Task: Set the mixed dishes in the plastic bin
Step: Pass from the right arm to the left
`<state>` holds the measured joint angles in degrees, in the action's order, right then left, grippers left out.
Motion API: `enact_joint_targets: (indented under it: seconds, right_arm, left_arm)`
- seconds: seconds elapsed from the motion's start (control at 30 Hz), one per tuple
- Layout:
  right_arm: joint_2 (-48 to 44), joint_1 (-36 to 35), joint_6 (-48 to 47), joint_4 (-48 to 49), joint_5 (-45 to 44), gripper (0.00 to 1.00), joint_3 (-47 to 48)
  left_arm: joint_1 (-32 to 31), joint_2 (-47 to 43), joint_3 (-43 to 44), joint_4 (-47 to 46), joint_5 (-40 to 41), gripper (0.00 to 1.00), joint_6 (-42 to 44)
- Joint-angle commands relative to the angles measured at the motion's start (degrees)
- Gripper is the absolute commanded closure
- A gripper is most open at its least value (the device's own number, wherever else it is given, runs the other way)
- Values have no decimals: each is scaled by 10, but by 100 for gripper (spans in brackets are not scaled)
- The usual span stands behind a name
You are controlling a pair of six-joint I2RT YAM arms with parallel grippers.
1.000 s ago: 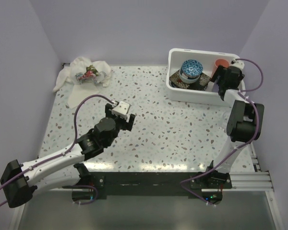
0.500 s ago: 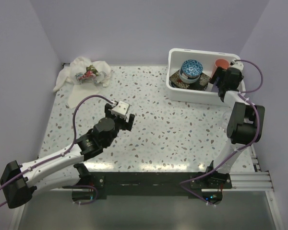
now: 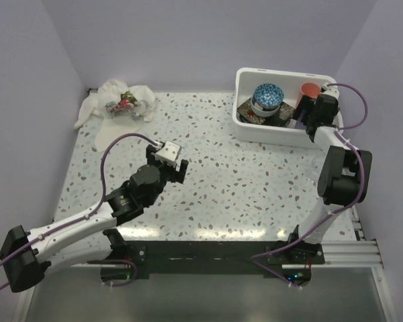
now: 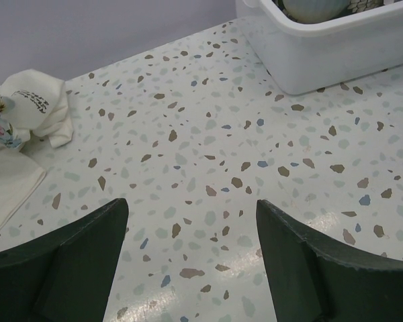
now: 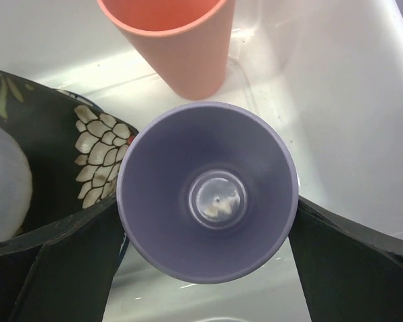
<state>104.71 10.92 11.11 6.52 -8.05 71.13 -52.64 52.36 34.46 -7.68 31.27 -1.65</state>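
From above, the large white rectangular plastic bin (image 3: 272,132) sits at the far right of the speckled terrazzo desk (image 3: 242,181). It holds a round blue-patterned bowl (image 3: 266,97) on a dark floral square plate (image 3: 255,115), with an orange plastic cup (image 3: 310,88) in the far right corner. A crumpled white cloth (image 3: 121,104) lies well apart at the far left.

In the left wrist view, the left end effector (image 4: 191,208) hovers over bare desk with its jaws apart and nothing between them. The bin's wall shows at the upper right.

In the right wrist view, the right end effector (image 5: 207,204) stands spread wide. A purple tapered plastic cup (image 5: 208,194) stands upright between its fingers, inside the bin, just beside the orange cup and the plate's edge. The fingers flank the rim and look released rather than clamped.

The cup is probably light, stiff and smooth. Its taper could let it slip, so a hold across the upper wall near the rim seems best.
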Motion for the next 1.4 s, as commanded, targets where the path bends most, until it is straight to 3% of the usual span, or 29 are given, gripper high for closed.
enact_joint_targets:
  seconds: [0.0, 0.43, 0.8, 1.07, 1.37]
  right_arm:
    - [-46, -5, 4, -36, 4, 1, 10]
    - [-66, -5, -6, -38, 2, 2, 0]
    - [-109, -29, -26, -3, -6, 21, 1]
    - [-144, -76, -58, -7, -28, 23, 43]
    - [-244, -129, -127, -19, 90, 23, 42]
  left_arm:
    - [-3, -15, 6, -12, -4, 18, 7]
    - [-3, -18, 6, -8, -3, 18, 5]
    - [-3, -9, 6, -9, -5, 18, 5]
    - [-3, -8, 6, -11, -6, 18, 3]
    - [1, -1, 20, -12, -17, 18, -25]
